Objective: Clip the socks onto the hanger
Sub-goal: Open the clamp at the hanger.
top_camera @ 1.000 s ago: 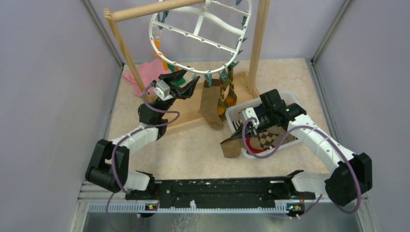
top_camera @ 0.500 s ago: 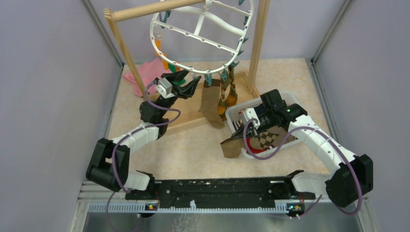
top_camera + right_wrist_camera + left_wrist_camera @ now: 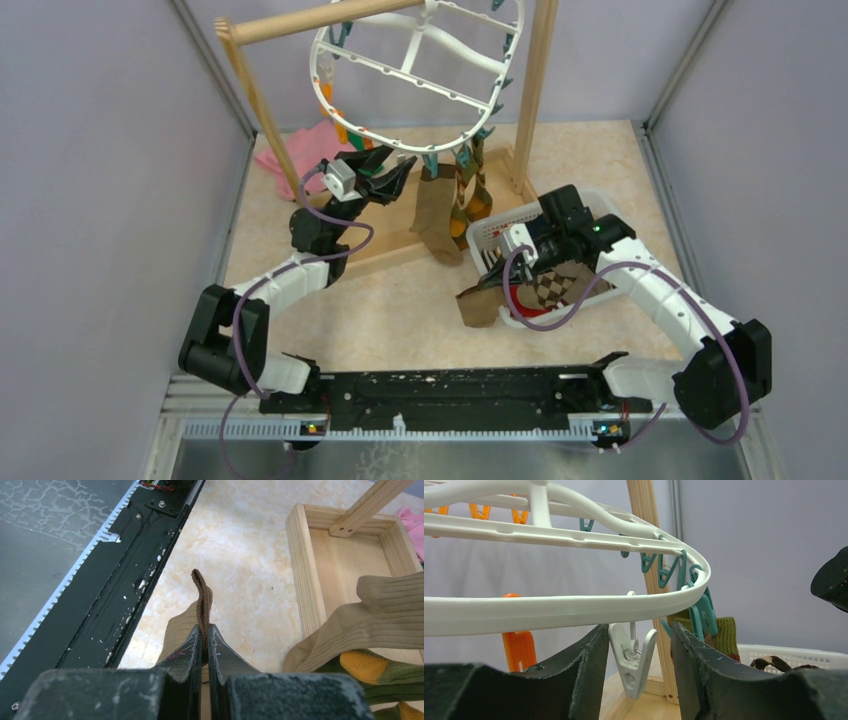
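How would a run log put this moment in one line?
left gripper: open around white clip | right gripper: shut on tan sock

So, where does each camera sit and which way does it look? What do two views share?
Top external: above and behind the arms, looking down on the table; both arms show whole, left gripper at the hanger, right gripper by the basket.
Left wrist: on that wrist, looking forward and upward under the hanger; its own open fingers flank a white clip.
Right wrist: on that wrist, looking down at the table; its fingers are shut on a brown sock.
Shared: top and left wrist both show the hanger.
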Tool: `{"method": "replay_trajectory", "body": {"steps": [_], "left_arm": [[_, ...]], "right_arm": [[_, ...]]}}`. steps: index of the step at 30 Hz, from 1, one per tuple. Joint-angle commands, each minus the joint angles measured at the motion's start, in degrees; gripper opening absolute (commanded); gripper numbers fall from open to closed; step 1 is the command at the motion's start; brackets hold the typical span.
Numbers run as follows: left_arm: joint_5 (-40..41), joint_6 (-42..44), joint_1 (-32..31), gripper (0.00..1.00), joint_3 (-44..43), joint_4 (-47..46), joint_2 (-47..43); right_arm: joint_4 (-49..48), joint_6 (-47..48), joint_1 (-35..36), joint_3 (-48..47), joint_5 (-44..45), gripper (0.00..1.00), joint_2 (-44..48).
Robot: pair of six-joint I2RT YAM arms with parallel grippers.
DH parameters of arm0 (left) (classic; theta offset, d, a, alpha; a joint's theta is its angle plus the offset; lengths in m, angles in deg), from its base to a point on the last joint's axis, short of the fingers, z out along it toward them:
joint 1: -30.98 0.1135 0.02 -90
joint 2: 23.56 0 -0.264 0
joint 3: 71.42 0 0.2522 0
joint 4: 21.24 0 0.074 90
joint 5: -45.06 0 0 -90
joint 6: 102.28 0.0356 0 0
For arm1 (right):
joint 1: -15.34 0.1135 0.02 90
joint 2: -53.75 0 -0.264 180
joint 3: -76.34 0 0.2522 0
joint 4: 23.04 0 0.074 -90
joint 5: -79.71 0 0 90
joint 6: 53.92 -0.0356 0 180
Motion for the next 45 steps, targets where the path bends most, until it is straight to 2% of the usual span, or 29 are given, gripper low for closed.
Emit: {"method": "replay_trajectory", "body": {"steps": [1,5,12,25,30,32,33,41,45], "left_arm": [[-0.07,-1.53,-0.20,0.57,-2.24,-0.98,-0.56],[0.44,-1.17,-0.21,0.61,-2.23,0.03,-0.64],[-0.65,-2.05,-0.14,0.61,-3.02,0.07,0.21],[-1.03,-2.84,-0.13,0.55,-3.32,0.36,0.25],[-0.81,-3.63,-0.11,0.43,-3.35,0.57,-0.26],[-0.31,-4.65,-0.19,0.31,-3.24,0.75,-0.54],[-0.07,-5.37,-0.18,0.28,-3.15,0.88,-0.69],[0.17,-10.46,-0.16,0.17,-2.49,1.59,-2.26],[0.52,-14.88,-0.17,0.15,-2.69,4.69,-3.67]], "right_arm": [[0.33,1.48,1.11,-1.28,-2.15,0.00,1.71],[0.41,1.55,1.12,-1.32,-2.19,0.00,1.78],[0.72,1.76,1.08,-1.28,-2.18,0.00,1.88],[0.98,2.22,1.10,-1.40,-2.28,0.00,2.04],[1.09,2.17,1.09,-1.44,-2.24,0.00,2.03],[1.03,2.23,1.12,-1.41,-2.24,0.00,2.09],[1.05,2.22,1.11,-1.42,-2.27,0.00,2.06],[0.92,1.88,1.12,-1.44,-2.29,0.00,2.07],[-1.96,-4.12,1.12,-2.22,-2.57,0.00,1.66]]}}
